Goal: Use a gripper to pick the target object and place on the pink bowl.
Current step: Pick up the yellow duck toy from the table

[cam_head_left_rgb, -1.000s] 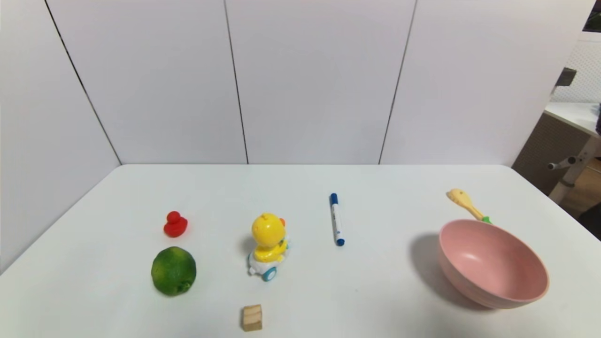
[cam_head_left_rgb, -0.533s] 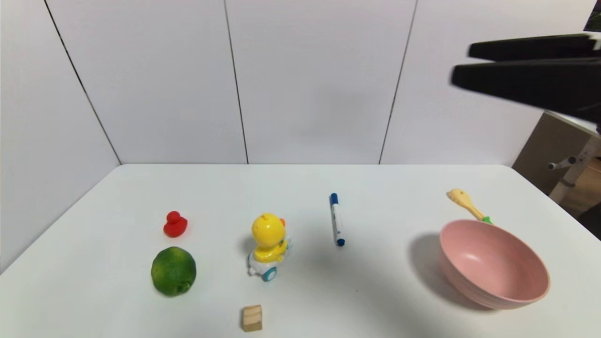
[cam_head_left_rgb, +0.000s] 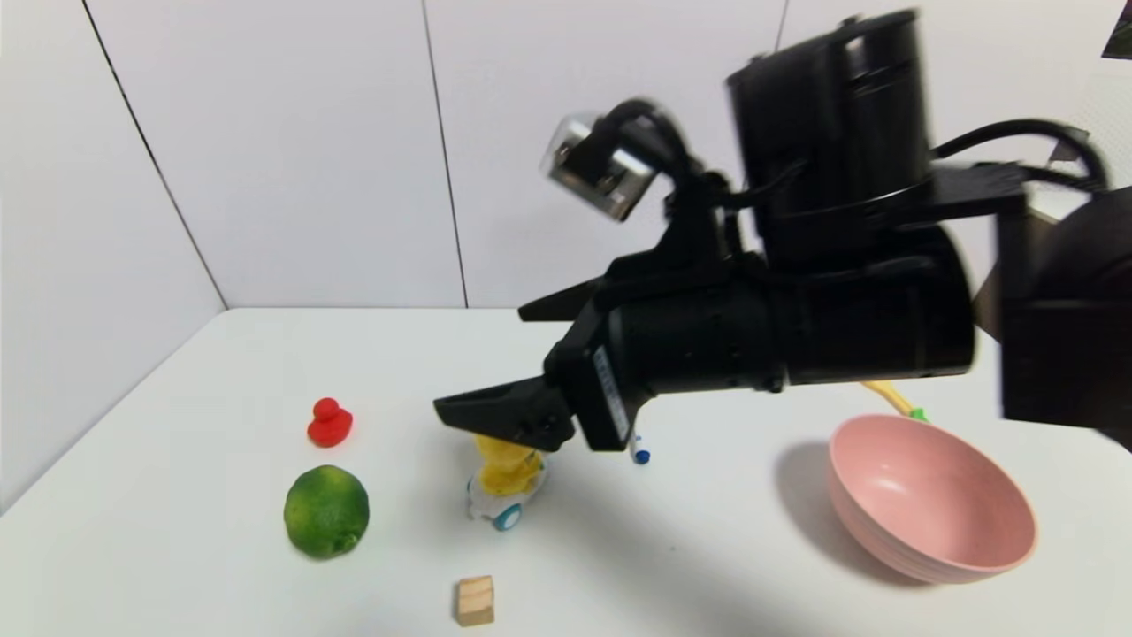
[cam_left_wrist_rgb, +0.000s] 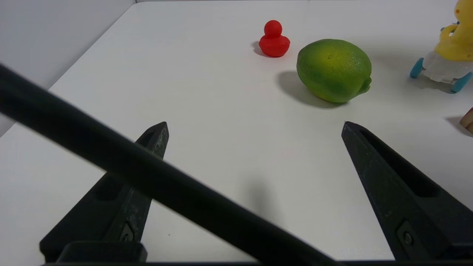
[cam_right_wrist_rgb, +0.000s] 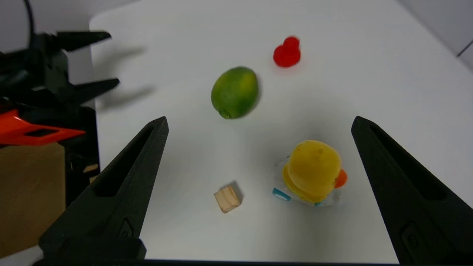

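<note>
With its fingers spread wide and empty — right gripper (cam_head_left_rgb: 482, 354) slanting leftward above the chick toy (cam_head_left_rgb: 508, 473).

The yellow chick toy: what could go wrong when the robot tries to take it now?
The right hand is open above the yellow chick toy; its head is round and smooth, so a high grip might slip.

The toy stands on blue wheels, so a one-sided touch could roll it away.

The wooden block lies near the toy, and a finger coming down might bump it.
</note>
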You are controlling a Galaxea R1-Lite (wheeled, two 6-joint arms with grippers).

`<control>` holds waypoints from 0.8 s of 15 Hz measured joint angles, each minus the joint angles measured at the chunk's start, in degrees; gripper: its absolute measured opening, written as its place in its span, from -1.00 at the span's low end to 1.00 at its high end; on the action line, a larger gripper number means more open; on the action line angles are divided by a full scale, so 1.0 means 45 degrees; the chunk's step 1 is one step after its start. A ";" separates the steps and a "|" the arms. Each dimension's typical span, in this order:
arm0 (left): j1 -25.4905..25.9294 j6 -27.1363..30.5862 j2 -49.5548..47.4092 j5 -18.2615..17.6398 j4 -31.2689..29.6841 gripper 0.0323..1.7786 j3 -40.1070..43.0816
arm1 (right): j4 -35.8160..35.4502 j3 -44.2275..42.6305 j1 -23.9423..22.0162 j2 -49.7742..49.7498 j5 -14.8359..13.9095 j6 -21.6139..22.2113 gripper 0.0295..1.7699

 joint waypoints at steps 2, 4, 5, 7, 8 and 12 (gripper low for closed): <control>0.0000 0.0003 0.0000 0.0000 0.0000 0.90 0.0000 | 0.0022 -0.0290 0.0108 0.1252 -0.0014 -0.0157 0.93; 0.0005 0.0003 0.0000 0.0000 0.0000 0.90 0.0000 | -0.0068 -0.0620 0.0114 0.2379 -0.0068 -0.0257 0.93; 0.0000 0.0000 0.0000 -0.0003 0.0000 0.90 0.0000 | -0.0098 -0.0956 0.0065 0.2855 -0.0247 -0.0274 0.93; 0.0000 0.0003 0.0000 0.0000 0.0000 0.90 0.0000 | -0.0111 -0.1653 -0.0057 0.3695 -0.1181 -0.0287 0.93; 0.0011 0.0003 0.0000 0.0000 0.0000 0.90 0.0000 | -0.0119 -0.1888 -0.0168 0.3996 -0.1723 -0.0303 0.93; 0.0000 0.0008 0.0000 0.0000 0.0000 0.90 0.0000 | -0.0106 -0.2248 -0.0737 0.4370 -0.2108 -0.0312 0.93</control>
